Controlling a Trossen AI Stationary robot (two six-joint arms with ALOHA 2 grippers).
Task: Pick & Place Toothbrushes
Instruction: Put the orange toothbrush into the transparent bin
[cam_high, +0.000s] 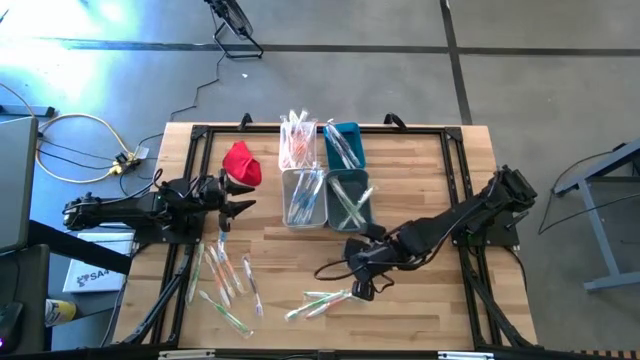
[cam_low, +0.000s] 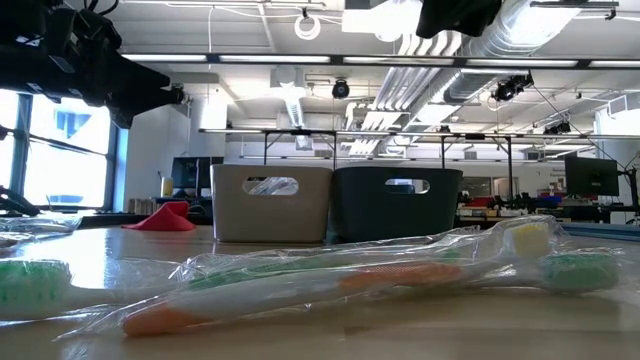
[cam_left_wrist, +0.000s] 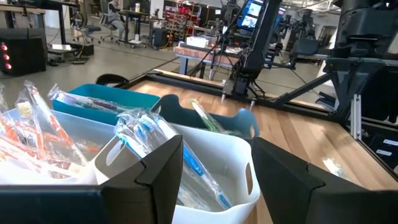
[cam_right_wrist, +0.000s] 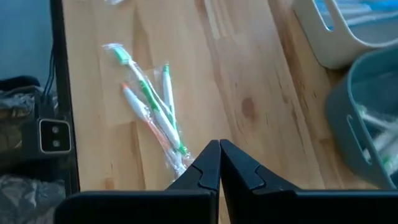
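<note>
Wrapped toothbrushes lie flat on the wooden table in two loose groups, one near the front left (cam_high: 225, 282) and one at the front middle (cam_high: 320, 303), which also shows in the right wrist view (cam_right_wrist: 152, 106) and close up in the low view (cam_low: 340, 280). More toothbrushes stand in the bins (cam_high: 303, 197). My right gripper (cam_high: 360, 287) hovers shut over the table beside the front-middle group, its fingertips (cam_right_wrist: 219, 152) holding nothing. My left gripper (cam_high: 240, 197) waits open at the left, level and pointing at the bins (cam_left_wrist: 214, 180).
Four small bins stand together at the far middle: a white one (cam_high: 298, 145), a teal one (cam_high: 343, 143), a pale one and a dark one (cam_high: 350, 200). A red cloth (cam_high: 241, 163) lies left of them. Bare wood lies right of the bins.
</note>
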